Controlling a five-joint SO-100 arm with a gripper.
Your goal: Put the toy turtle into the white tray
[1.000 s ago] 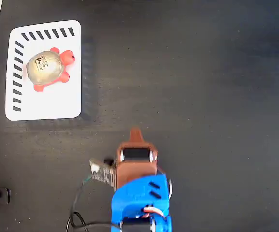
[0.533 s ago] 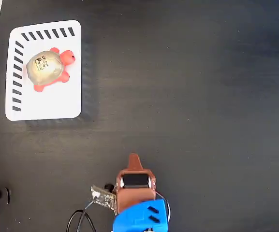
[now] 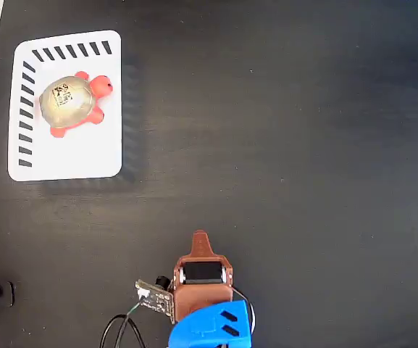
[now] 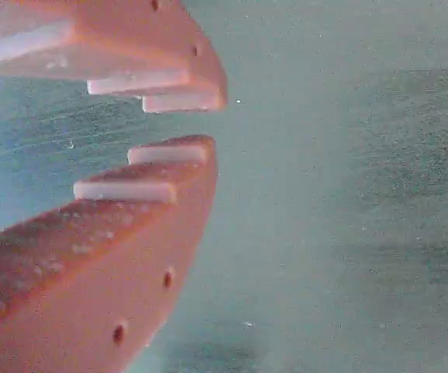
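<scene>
Fingers (image 4: 208,124) are sitting nearly pressed together in the wrist view, a thin gap between their tips and nothing pinched. Compared with a moment ago, the gripper (image 3: 201,239) is barely shifting, parked low over the dark surface (image 3: 303,145) after pulling back. Well apart, the turtle (image 3: 72,103) is lying inside the white tray (image 3: 85,156), its only contents, so the task is looking finished.
</scene>
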